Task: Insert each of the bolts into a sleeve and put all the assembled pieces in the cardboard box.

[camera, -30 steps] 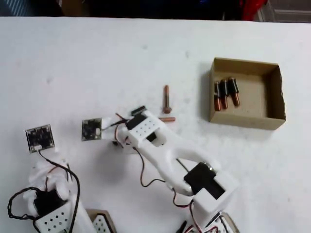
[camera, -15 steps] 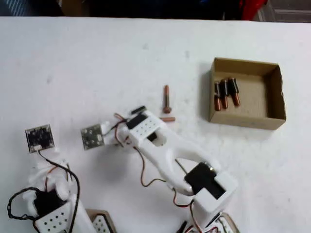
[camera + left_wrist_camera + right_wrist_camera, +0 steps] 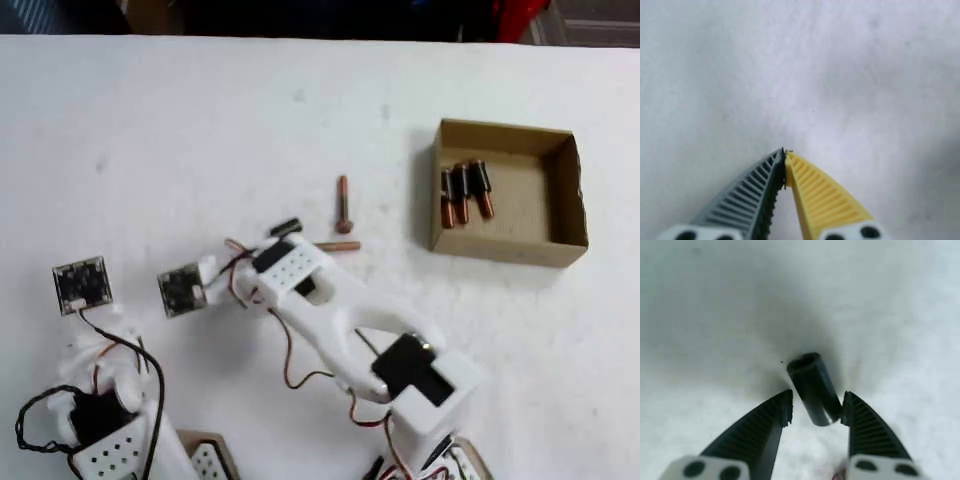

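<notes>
Bolts (image 3: 343, 203) (image 3: 337, 245): 2, slim and copper, lie near each other on the white table (image 3: 150, 130). The square cardboard box (image 3: 505, 250) holds 3 copper-and-black assembled pieces (image 3: 463, 192). 1 smooth black tubular sleeve (image 3: 814, 388) lies between the right gripper's (image 3: 817, 397) parted ribbed fingers. The high view shows 1 black sleeve (image 3: 285, 227) by the bolts, possibly the same one. The left gripper's (image 3: 785, 152) tips meet.

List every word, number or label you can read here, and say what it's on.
None can be read.
The box, the bolts and the sleeve show no print.
Any marks on the circuit boards are too small to read.
</notes>
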You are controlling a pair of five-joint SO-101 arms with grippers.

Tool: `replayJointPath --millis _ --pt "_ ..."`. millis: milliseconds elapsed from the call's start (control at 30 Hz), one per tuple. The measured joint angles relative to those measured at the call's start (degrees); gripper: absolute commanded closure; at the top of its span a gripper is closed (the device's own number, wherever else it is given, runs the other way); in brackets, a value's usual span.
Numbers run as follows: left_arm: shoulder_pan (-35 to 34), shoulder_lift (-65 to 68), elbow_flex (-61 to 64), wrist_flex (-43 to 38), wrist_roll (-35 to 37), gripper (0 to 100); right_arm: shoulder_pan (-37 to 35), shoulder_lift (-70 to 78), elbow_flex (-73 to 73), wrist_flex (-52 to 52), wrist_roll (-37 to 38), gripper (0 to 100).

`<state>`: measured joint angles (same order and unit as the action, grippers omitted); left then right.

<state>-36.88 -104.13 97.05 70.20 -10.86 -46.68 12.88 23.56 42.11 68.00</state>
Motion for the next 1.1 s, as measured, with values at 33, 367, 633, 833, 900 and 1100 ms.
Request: replayJointPath --millis 33,367,633,833,900,1100 --pt "0.0 0.0 0.0 0.0 0.0 98 0.0 0.53 0.0 -0.62 0.0 89.9" --pt "0.0 0.0 0.0 0.0 0.0 98 0.09 1.14 0.0 -2.81 0.09 98.2" --pt "0.0 0.0 0.0 0.0 0.0 98 2.11 0.62 0.0 -2.81 0.09 98.2" --pt "0.0 0.0 0.0 0.0 0.0 98 3.87 -4.48 1.32 -2.9 0.0 98.2" --pt "0.0 0.0 0.0 0.0 0.0 98 4.22 -8.18 3.43 -3.16 0.0 98.2" --pt "0.0 0.0 0.0 0.0 0.0 98 5.71 -22.42 10.73 -3.34 -5.89 98.2"
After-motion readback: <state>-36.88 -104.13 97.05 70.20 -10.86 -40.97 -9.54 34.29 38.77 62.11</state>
